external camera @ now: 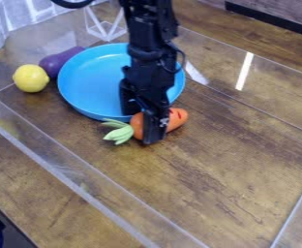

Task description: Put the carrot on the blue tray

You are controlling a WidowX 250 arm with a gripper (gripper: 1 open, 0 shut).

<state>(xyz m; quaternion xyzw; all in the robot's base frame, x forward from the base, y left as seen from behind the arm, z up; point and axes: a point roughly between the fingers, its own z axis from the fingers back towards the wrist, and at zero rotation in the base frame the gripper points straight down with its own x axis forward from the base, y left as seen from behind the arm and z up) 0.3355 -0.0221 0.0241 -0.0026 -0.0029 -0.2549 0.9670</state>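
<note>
Carrot lies on the table at frame centre, just below the tray, so we should settle our wide-open gripper squarely astride it before closing

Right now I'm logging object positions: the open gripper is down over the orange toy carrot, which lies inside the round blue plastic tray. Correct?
Not quite. The camera view shows the orange toy carrot on the wooden table, just outside the round blue plastic tray. The open gripper is indeed down over it.
</note>
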